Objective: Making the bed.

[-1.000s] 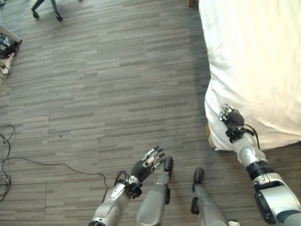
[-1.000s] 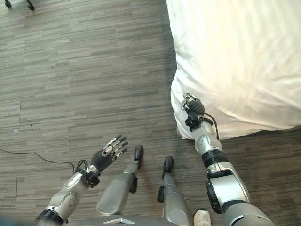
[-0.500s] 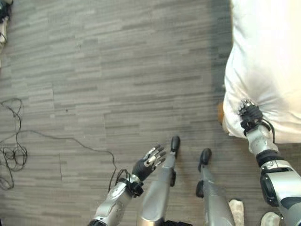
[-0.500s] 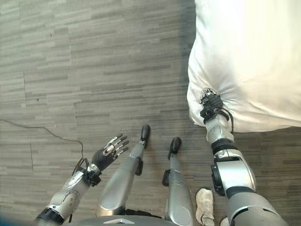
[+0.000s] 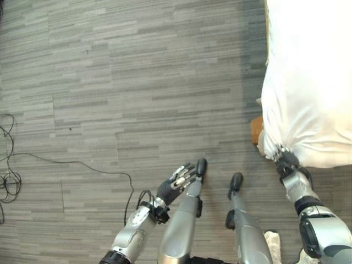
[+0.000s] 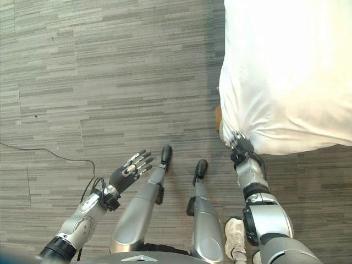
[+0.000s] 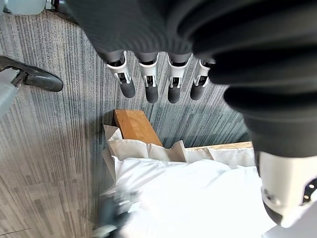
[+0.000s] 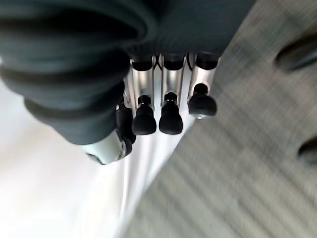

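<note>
Pinching the white duvet (image 6: 286, 77) corner, my right hand (image 6: 240, 146) clamped tight; my left hand (image 6: 127, 173) hung splayed over the floor (image 6: 110, 71).

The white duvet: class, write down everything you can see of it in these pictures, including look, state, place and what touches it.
The white duvet is soft, plain cloth, puffy and creased, lying over the bed at the robot's right. Its near corner hangs over the bed's edge towards the grey wood-look floor, bunched into folds. There the right hand has its fingers curled into the cloth, pinching the corner. In the left wrist view a wooden bed leg and a cream under-layer show below it. The left hand is open over the floor, apart from it.
</note>
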Tool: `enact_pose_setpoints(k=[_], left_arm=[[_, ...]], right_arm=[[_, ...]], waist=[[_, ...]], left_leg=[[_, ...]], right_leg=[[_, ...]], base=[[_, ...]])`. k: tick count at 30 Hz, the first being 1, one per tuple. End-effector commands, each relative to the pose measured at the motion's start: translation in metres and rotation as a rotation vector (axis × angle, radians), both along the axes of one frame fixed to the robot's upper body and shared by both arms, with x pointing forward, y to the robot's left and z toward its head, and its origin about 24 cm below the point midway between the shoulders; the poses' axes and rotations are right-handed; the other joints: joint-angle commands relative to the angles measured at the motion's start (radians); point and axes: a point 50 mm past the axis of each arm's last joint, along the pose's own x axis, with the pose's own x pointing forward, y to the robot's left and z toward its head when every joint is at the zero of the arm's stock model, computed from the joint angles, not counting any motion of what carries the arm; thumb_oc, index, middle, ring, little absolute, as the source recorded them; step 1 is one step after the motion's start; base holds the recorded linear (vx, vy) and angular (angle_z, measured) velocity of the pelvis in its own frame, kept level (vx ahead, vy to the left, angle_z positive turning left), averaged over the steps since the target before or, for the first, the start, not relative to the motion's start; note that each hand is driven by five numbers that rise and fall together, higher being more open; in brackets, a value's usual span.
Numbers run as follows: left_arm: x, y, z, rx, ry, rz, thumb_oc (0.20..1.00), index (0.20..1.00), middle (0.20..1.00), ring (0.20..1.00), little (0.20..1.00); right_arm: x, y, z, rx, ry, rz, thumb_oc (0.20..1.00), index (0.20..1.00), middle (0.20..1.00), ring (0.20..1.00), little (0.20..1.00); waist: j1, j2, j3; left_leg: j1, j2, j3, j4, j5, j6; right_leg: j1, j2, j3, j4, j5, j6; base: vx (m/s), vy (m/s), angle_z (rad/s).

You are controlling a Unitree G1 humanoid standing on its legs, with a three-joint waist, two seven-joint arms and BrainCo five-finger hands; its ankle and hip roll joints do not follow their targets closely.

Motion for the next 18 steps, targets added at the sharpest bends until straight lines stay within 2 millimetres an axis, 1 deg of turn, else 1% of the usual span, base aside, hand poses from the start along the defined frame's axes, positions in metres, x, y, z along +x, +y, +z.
enact_pose_setpoints(k=[1,2,3,4,9,10,11,12,13,14,15,16,17,18], left_arm=[[0.0,-0.004,0.006,-0.01,-0.048,-0.003,1.0,1.0,1.0,1.0,1.0],[0.0,-0.004,0.006,-0.01,-0.048,-0.003,1.0,1.0,1.0,1.0,1.0],[0.001,-0.001,0.007,-0.008,-0.053,0.01,1.0,1.0,1.0,1.0,1.0],[0.001,-0.001,0.006,-0.008,-0.053,0.011,1.0,1.0,1.0,1.0,1.0],[0.0,-0.001,0.003,-0.014,-0.035,0.013,1.0,1.0,1.0,1.0,1.0],[0.0,0.0,0.003,-0.015,-0.037,0.015,1.0,1.0,1.0,1.0,1.0],[0.0,0.002,0.003,-0.015,-0.035,0.023,1.0,1.0,1.0,1.0,1.0],[0.0,0.004,0.003,-0.013,-0.034,0.032,1.0,1.0,1.0,1.0,1.0],[-0.001,0.007,0.003,-0.008,-0.034,0.037,1.0,1.0,1.0,1.0,1.0],[-0.001,0.007,0.002,-0.008,-0.033,0.037,1.0,1.0,1.0,1.0,1.0],[-0.002,0.01,0.001,-0.002,-0.028,0.044,1.0,1.0,1.0,1.0,1.0],[-0.006,0.017,-0.001,0.016,-0.019,0.061,1.0,1.0,1.0,1.0,1.0],[-0.008,0.022,-0.003,0.024,-0.012,0.075,1.0,1.0,1.0,1.0,1.0],[-0.009,0.022,-0.004,0.025,-0.009,0.075,1.0,1.0,1.0,1.0,1.0]], right_arm=[[-0.039,-0.042,-0.014,-0.091,0.119,-0.091,0.2,0.2,0.2,0.2,0.2],[-0.039,-0.042,-0.014,-0.091,0.119,-0.091,0.2,0.2,0.2,0.2,0.2],[-0.062,-0.048,-0.028,-0.102,0.187,-0.103,0.2,0.2,0.2,0.2,0.2],[-0.064,-0.049,-0.03,-0.103,0.194,-0.104,0.2,0.2,0.2,0.2,0.2],[-0.065,-0.05,-0.029,-0.1,0.185,-0.107,0.2,0.2,0.2,0.2,0.2],[-0.063,-0.048,-0.028,-0.099,0.168,-0.096,0.2,0.2,0.2,0.2,0.2],[-0.054,-0.038,-0.022,-0.104,0.098,-0.049,0.2,0.2,0.2,0.2,0.2],[-0.051,-0.033,-0.019,-0.116,0.067,-0.012,0.2,0.2,0.2,0.2,0.2],[-0.052,-0.029,-0.018,-0.138,0.053,0.04,0.2,0.2,0.2,0.2,0.2],[-0.052,-0.029,-0.018,-0.138,0.055,0.04,0.2,0.2,0.2,0.2,0.2],[-0.053,-0.025,-0.015,-0.158,0.028,0.075,0.2,0.2,0.2,0.2,0.2],[-0.063,-0.024,-0.011,-0.175,-0.024,0.104,0.2,0.2,0.2,0.2,0.2],[-0.067,-0.02,-0.006,-0.173,-0.08,0.118,0.2,0.2,0.2,0.2,0.2],[-0.069,-0.02,-0.006,-0.172,-0.077,0.118,0.2,0.2,0.2,0.2,0.2]], waist=[[-0.023,-0.001,-0.033],[-0.023,-0.001,-0.033],[-0.044,-0.01,-0.042],[-0.045,-0.01,-0.047],[-0.046,-0.01,-0.07],[-0.049,-0.013,-0.076],[-0.055,-0.02,-0.091],[-0.059,-0.027,-0.1],[-0.063,-0.037,-0.109],[-0.064,-0.037,-0.108],[-0.07,-0.045,-0.118],[-0.087,-0.061,-0.138],[-0.099,-0.069,-0.152],[-0.099,-0.07,-0.153]], left_leg=[[0.019,-0.013,-0.053,0.005,-0.058,-0.01],[0.019,-0.013,-0.053,0.005,-0.058,-0.01],[0.043,-0.013,-0.048,0.005,-0.064,-0.009],[0.048,-0.012,-0.046,0.005,-0.065,-0.009],[0.079,-0.014,-0.044,0.005,-0.068,-0.009],[0.09,-0.014,-0.043,0.005,-0.07,-0.008],[0.109,-0.016,-0.04,0.005,-0.072,-0.007],[0.121,-0.017,-0.037,0.005,-0.074,-0.006],[0.136,-0.019,-0.037,0.005,-0.076,-0.005],[0.138,-0.019,-0.037,0.005,-0.076,-0.005],[0.153,-0.019,-0.037,0.005,-0.079,-0.004],[0.178,-0.019,-0.036,0.005,-0.086,0.0],[0.193,-0.019,-0.034,0.005,-0.089,0.001],[0.196,-0.019,-0.034,0.005,-0.089,0.001]], right_leg=[[-0.052,-0.026,0.001,0.004,0.104,0.046],[-0.052,-0.026,0.001,0.004,0.104,0.046],[-0.033,-0.028,0.007,0.004,0.102,0.046],[-0.029,-0.029,0.006,0.004,0.101,0.047],[-0.001,-0.032,0.003,0.004,0.096,0.046],[0.01,-0.033,0.003,0.004,0.094,0.045],[0.029,-0.031,0.005,0.004,0.092,0.043],[0.041,-0.031,0.007,0.004,0.091,0.042],[0.056,-0.031,0.007,0.004,0.089,0.041],[0.059,-0.031,0.007,0.004,0.088,0.041],[0.073,-0.03,0.005,0.004,0.083,0.039],[0.1,-0.029,0.006,0.004,0.076,0.036],[0.114,-0.028,0.005,0.004,0.071,0.036],[0.117,-0.028,0.004,0.004,0.07,0.036]], base=[[0.0,0.0,-0.07],[-0.03,0.023,-0.08],[-0.04,0.028,-0.08],[-0.04,0.028,-0.08],[-0.01,0.011,-0.1],[-0.01,0.011,-0.06],[0.0,0.0,0.0],[0.0,0.0,0.03],[0.0,0.0,0.0],[0.0,0.0,0.0],[0.03,-0.004,0.03],[0.05,-0.004,0.05],[0.05,-0.005,0.09],[0.06,0.008,0.07]])
